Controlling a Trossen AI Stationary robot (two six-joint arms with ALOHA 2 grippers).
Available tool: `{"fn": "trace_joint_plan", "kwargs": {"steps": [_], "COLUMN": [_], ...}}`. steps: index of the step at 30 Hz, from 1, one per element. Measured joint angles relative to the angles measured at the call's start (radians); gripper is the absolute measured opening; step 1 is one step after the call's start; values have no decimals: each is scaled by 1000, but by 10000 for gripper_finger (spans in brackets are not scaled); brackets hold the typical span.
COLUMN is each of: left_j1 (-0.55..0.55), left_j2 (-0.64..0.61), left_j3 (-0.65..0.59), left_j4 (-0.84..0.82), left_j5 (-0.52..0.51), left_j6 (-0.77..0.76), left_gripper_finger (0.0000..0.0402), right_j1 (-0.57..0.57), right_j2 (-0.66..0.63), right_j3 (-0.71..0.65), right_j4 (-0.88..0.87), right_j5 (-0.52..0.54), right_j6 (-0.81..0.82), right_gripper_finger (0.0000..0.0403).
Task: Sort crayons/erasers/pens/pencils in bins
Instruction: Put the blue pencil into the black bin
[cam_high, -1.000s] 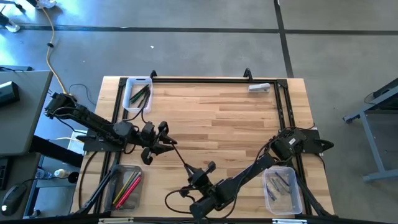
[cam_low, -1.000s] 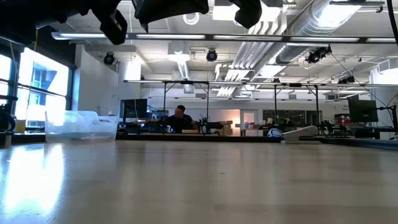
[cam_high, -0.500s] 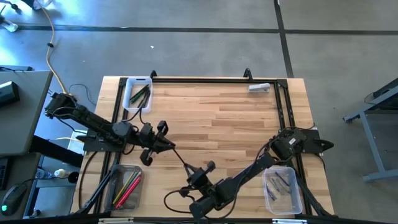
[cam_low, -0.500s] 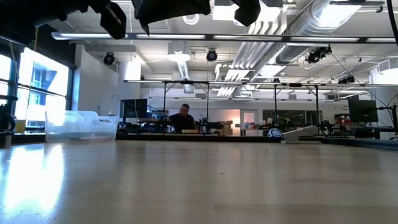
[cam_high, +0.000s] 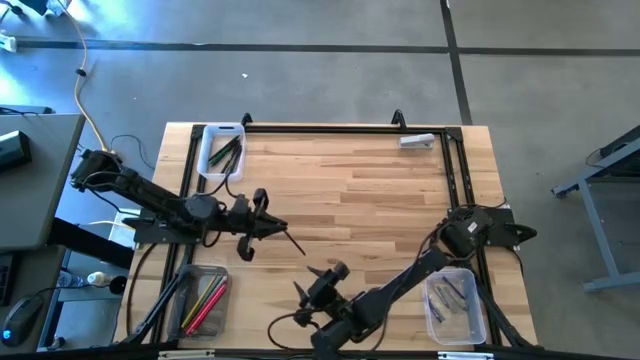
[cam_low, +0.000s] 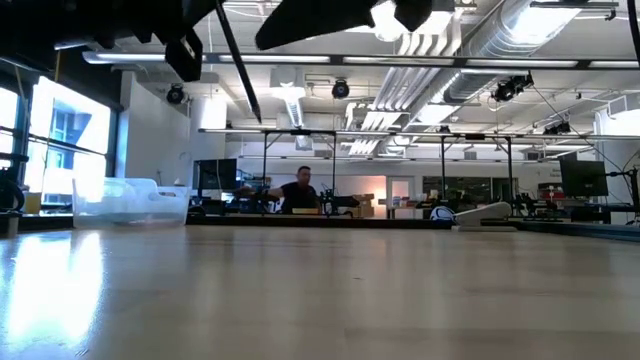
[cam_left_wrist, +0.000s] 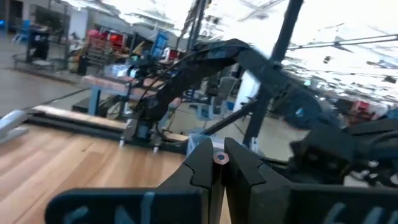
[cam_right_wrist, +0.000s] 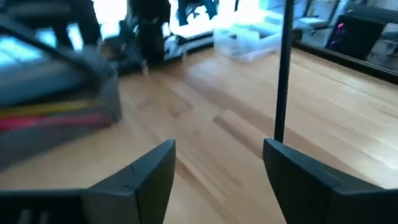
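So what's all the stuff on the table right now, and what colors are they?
Table: one, light wood.
Far-left bin: one, white-rimmed, green and dark sticks inside.
Near-left bin: one, clear, red, yellow and green sticks inside.
Near-right bin: one, clear, grey sticks inside.
Pale grey piece: one, far edge.
Black pencil: one, held over the table.
Person: one, far behind.
Left gripper: shut on the pencil.
Right gripper: open, near edge.
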Motion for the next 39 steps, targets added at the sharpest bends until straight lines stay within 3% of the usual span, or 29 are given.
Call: {"fn": "trace_joint_plan", "kwargs": {"steps": [3,6,9,13,15,21,30,39], "left_j1": [16,17,-15,-97,-152,-356,-614,-752], "left_j2": [-28,-63,-76,-76,-76,-76,-74,-60], "left_j3": [30,117,236,384,455,639,696,611], "left_j4": [-142,-429,-761,-1150,-1306,-1695,-2134,-2161], "left_j5": [-1,3,4,3,-12,-108,-204,-147], "left_j6": [-31,-59,-102,-203,-287,-582,-1055,-1386], "left_gripper_finger": [2,1,1,1,1,1,1,1], "right_j1": [17,38,59,84,89,89,77,38], "right_j2": [-49,-71,-65,-68,-70,-71,-74,-127], "right_j3": [1,4,-1,-59,-97,-185,-201,-201], "right_j4": [-142,-351,-595,-726,-728,-638,-504,-449], "right_j5": [-104,-165,-186,-164,-162,-199,-278,-346], "right_j6": [1,69,200,308,331,312,18,-233], "right_gripper_finger": [234,201,141,38,11,11,1,0]}}
